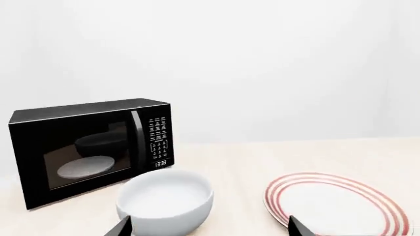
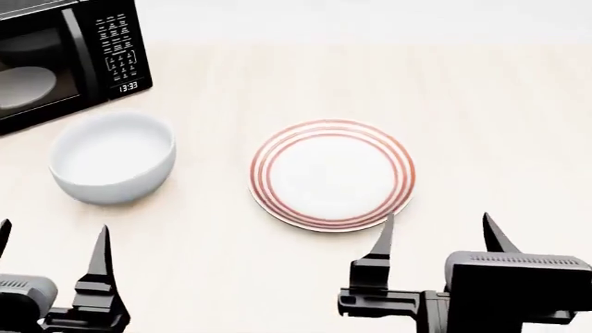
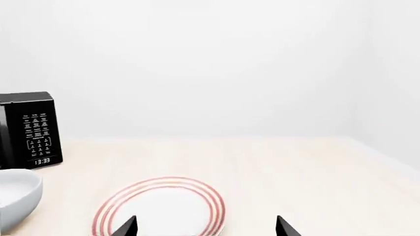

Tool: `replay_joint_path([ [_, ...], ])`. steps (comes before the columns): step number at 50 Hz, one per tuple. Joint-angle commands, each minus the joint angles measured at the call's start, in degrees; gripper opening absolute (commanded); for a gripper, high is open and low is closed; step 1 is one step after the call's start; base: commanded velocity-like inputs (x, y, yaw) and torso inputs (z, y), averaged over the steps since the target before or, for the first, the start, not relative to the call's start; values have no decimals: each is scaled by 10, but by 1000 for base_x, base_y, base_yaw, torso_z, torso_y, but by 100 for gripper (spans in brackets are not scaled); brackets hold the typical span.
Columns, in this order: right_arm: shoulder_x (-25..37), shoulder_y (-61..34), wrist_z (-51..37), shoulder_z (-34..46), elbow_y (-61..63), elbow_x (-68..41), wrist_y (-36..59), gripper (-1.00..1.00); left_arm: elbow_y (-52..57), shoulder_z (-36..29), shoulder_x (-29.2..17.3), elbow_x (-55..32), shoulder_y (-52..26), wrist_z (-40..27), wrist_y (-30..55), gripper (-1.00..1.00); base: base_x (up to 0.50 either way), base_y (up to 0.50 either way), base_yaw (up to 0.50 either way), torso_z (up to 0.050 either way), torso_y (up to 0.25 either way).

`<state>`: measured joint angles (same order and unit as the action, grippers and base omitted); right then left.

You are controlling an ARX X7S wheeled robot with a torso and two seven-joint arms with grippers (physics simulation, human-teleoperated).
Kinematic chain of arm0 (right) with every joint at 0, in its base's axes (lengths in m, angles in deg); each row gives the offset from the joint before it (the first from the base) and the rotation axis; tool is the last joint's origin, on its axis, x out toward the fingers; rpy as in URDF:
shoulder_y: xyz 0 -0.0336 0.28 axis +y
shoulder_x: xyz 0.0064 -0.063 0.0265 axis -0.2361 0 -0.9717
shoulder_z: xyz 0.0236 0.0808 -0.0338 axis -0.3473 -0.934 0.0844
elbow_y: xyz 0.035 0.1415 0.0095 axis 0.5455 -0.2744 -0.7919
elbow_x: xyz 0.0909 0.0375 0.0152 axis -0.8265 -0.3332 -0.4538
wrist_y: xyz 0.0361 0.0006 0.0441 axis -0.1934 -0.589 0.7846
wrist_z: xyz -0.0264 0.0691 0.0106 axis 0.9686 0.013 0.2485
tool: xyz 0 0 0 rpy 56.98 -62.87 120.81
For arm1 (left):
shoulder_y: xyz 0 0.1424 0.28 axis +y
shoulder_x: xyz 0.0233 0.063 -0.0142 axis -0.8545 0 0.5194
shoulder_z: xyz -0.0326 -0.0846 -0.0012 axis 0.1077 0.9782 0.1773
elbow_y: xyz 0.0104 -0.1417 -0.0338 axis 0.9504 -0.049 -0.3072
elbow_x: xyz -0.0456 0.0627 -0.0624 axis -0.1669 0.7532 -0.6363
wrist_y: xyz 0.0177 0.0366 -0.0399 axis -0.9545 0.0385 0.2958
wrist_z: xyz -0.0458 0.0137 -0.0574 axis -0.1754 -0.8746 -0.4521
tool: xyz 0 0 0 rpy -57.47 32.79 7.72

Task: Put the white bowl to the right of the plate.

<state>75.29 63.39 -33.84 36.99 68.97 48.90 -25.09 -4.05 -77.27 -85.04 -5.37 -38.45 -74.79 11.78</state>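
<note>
The white bowl [image 2: 113, 157] stands upright on the table, left of the plate [image 2: 332, 173] and in front of the microwave. The plate has three red-orange rings and lies flat at the table's middle. My left gripper [image 2: 48, 253] is open and empty, hanging near the table's front edge just before the bowl. My right gripper [image 2: 437, 239] is open and empty, just before the plate's near right rim. The left wrist view shows the bowl [image 1: 167, 200] and plate [image 1: 338, 204] beyond the open fingertips [image 1: 120, 227]. The right wrist view shows the plate [image 3: 161, 206] and the bowl's edge [image 3: 16, 196].
A black microwave [image 2: 65, 59] with its door shut stands at the back left; a pale disc shows through its glass [image 1: 85, 167]. The light wooden table [image 2: 481, 125] stretches to the right of the plate. A white wall stands behind.
</note>
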Motion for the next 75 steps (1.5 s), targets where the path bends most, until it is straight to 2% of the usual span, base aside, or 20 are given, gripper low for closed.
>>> replay_joint_path([
  [1,9,-30,9,-30,59,-37,62,100,31,0,-10,-9,-10,-7,29,100,500,152,0,0,0],
  [49,27,-51,-19,-16,53,-56,78,100,27,-8,-29,-25,-5,-30,7,100,500,150,0,0,1],
  [52,27,-60,-28,-13,47,-54,96,100,24,-6,-31,-28,-4,-30,4,100,98,42,0,0,0],
  [56,24,-97,-90,9,48,-15,185,100,17,2,-33,-32,-2,-32,-1,100,0,0,0,0,0],
  [61,32,-128,-109,29,65,-3,225,100,8,26,-38,-39,10,-35,-13,100,0,0,0,0,0],
  [70,38,-191,-75,59,56,-33,271,100,-47,95,-51,-36,43,-54,-72,100,0,0,0,0,0],
  [71,29,-198,-74,50,56,-41,292,100,-50,105,-49,-43,46,-54,-78,100,0,0,0,0,0],
  [72,2,-225,-71,18,55,-59,363,100,-55,126,-48,-54,53,-56,-85,100,0,0,0,0,0],
  [75,3,-246,-58,30,58,-72,370,100,-69,138,-54,-31,61,-77,-88,100,0,0,0,0,0],
])
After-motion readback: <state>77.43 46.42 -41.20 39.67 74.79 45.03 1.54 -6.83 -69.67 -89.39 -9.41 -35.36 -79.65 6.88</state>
